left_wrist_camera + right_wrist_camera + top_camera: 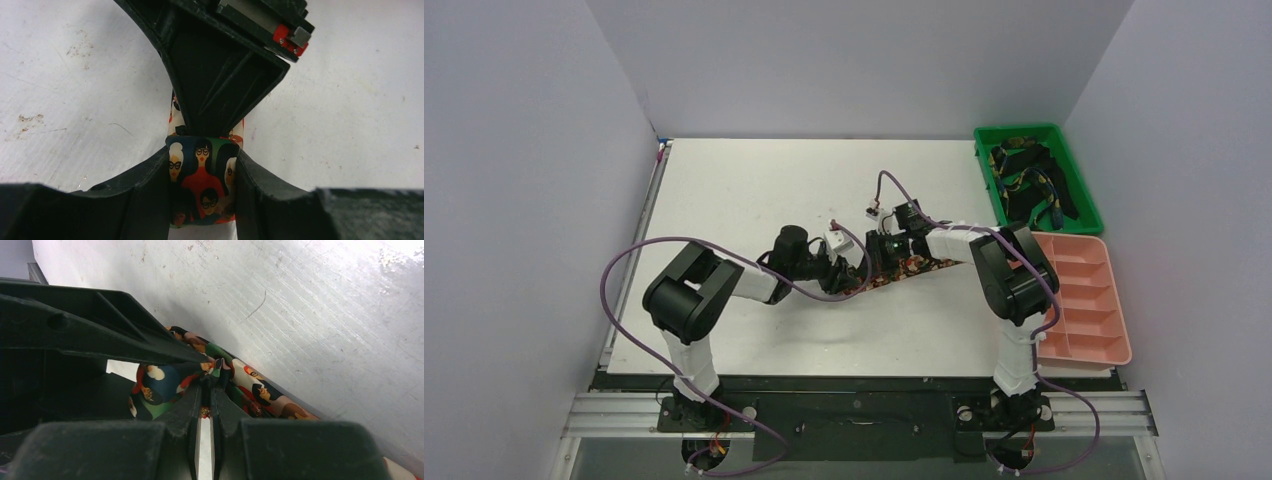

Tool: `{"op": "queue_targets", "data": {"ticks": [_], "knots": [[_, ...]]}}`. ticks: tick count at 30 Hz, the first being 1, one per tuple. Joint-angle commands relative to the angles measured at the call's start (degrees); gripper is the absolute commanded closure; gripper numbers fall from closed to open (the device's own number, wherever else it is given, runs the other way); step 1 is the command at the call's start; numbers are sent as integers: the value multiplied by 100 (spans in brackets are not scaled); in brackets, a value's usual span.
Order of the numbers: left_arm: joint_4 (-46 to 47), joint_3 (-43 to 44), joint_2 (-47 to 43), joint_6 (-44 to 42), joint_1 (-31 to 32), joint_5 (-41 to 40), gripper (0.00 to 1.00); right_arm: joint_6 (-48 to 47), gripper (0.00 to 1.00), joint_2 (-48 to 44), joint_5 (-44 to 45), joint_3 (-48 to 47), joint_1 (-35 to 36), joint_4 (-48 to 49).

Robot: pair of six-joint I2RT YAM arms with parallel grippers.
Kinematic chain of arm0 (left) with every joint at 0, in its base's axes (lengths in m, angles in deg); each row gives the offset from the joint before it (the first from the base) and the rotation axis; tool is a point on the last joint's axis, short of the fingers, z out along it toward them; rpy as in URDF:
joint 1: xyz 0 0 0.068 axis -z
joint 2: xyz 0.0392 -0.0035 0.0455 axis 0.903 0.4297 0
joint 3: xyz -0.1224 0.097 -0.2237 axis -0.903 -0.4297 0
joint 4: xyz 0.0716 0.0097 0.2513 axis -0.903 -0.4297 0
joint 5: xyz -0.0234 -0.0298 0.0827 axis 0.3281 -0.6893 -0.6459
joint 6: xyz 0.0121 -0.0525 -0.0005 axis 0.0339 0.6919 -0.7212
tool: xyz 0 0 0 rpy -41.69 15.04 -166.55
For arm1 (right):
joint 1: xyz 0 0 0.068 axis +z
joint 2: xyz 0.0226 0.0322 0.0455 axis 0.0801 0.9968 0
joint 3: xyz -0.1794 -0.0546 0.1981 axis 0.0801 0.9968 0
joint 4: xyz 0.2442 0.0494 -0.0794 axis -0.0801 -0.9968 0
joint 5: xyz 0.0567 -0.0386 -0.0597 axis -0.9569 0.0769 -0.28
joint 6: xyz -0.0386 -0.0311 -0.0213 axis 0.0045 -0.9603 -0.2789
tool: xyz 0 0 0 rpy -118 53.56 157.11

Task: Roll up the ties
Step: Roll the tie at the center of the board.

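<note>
One tie, dark with a busy red, green and white print of faces, lies across the middle of the table. Both grippers meet at its left end. My left gripper is shut across the width of a folded or rolled part of the tie, one finger on each side. My right gripper reaches in from the far side and shows as a black wedge in the left wrist view. Its fingers are shut on a pinch of the tie. More dark ties with yellow and blue patterns lie in a bin.
A green bin holding the other ties stands at the back right. A pink tray with several compartments sits in front of it by the right arm. Purple cables loop over both arms.
</note>
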Motion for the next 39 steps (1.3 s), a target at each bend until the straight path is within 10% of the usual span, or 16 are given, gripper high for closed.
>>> {"op": "queue_targets", "data": {"ticks": [1,9,14,39], "knots": [[-442,422,327,-476,321,-322,63,-107,100,185,813,360,228,-128],[-3053,1287,698,-1369,607,-1278,74,-177,98,-12,443,201,120,-468],[-4250,1767,789,-1683,716,-1372,77,-724,77,-17,142,-226,-342,-1720],[-4610,1942,1139,-1805,1019,-1663,77,-426,57,-549,-832,-578,-1221,-2178]]}}
